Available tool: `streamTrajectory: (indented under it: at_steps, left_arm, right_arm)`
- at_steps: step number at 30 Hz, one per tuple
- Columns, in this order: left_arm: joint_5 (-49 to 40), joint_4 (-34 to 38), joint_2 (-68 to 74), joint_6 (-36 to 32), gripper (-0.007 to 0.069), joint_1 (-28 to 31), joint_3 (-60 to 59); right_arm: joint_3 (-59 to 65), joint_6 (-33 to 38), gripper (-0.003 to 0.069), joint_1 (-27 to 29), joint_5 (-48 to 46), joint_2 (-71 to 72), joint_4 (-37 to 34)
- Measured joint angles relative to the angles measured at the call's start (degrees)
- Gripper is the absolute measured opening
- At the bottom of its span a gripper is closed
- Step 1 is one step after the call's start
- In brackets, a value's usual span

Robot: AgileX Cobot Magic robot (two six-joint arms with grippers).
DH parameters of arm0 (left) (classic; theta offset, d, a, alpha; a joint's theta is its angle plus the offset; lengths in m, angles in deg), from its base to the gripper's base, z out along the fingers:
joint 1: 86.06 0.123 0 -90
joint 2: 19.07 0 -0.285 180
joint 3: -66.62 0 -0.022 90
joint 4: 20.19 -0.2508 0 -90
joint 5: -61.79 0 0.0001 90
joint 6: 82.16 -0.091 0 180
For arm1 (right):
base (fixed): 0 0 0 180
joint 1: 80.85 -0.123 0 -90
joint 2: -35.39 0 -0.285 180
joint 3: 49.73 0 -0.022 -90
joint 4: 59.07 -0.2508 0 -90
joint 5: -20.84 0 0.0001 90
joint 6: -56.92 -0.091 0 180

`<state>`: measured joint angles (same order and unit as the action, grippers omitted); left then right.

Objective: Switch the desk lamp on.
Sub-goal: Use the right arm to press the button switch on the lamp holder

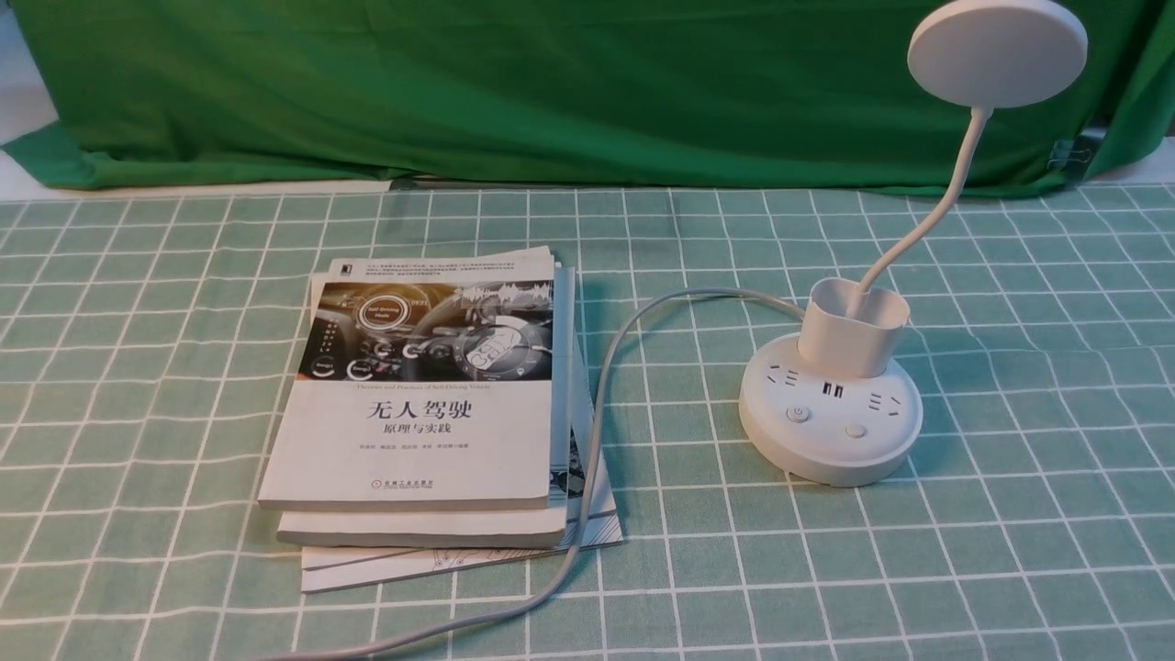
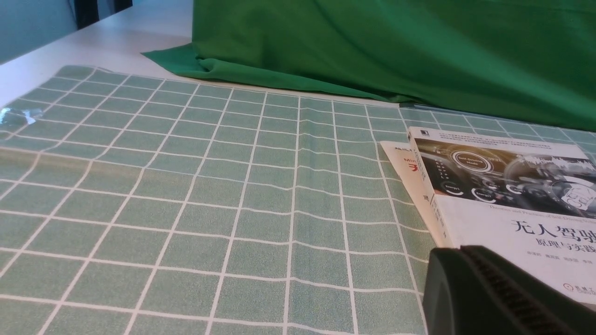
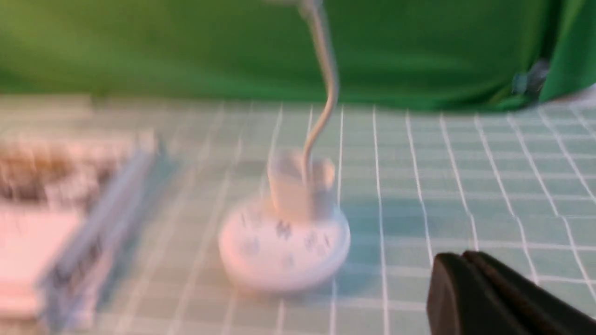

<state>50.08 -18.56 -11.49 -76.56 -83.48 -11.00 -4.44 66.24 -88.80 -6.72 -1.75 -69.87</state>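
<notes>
One Desk Lamp Upright at the Right of a Checked Cloth

The white desk lamp [image 1: 831,427] stands on the green-and-white checked tablecloth [image 1: 698,560], to the right in the front view. Its round base [image 1: 835,464] carries sockets and two buttons, which face the robot's side; the left button [image 1: 798,415] bears a power mark. Behind them rises the cup-shaped holder [image 1: 849,335], and from it the thin neck [image 1: 959,179] bends up and rightward to the flat disc head [image 1: 998,53].

A grey cord [image 1: 601,404] leaves the lamp's left side, arcs toward the books [image 1: 413,450] and crosses the right-hand edges of the lower ones before running to the near edge of the front view. The books lie in an uneven stack, well apart from the lamp base, the top cover showing a car dashboard. Beyond the cloth hangs a green curtain [image 1: 459,92].

The right gripper [image 3: 458,256] has its jaws together, with the lamp in its blurred wrist view, apart from the fingertips. The left gripper [image 2: 458,251] also has its jaws together, its tips overlapping the books in its wrist view; whether they touch is unclear.
</notes>
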Motion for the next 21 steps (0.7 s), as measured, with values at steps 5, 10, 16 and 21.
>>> streamTrajectory:
  at_steps: [5, 10, 16, 21]
  left_arm:
    - [0.0, 0.0, 0.0, 0.0, 0.0021, 0.0, 0.0]
    - [0.0, 0.0, 0.0, 0.0, 0.0021, 0.0, 0.0]
    - [0.0, 0.0, 0.0, 0.0, 0.0021, 0.0, 0.0]
    - [0.0, 0.0, 0.0, 0.0, 0.0021, 0.0, 0.0]
  right_arm:
    - [-11.0, 5.9, 0.0029, -0.3, -9.6, -17.0, 0.0]
    - [-15.3, 7.4, 0.0029, -2.9, -12.1, -27.8, 0.0]
    - [-18.7, 9.3, 0.0028, -7.2, -13.0, -38.4, 0.0]
    - [-22.6, 10.2, 0.0028, -7.7, -13.1, -46.7, 0.0]
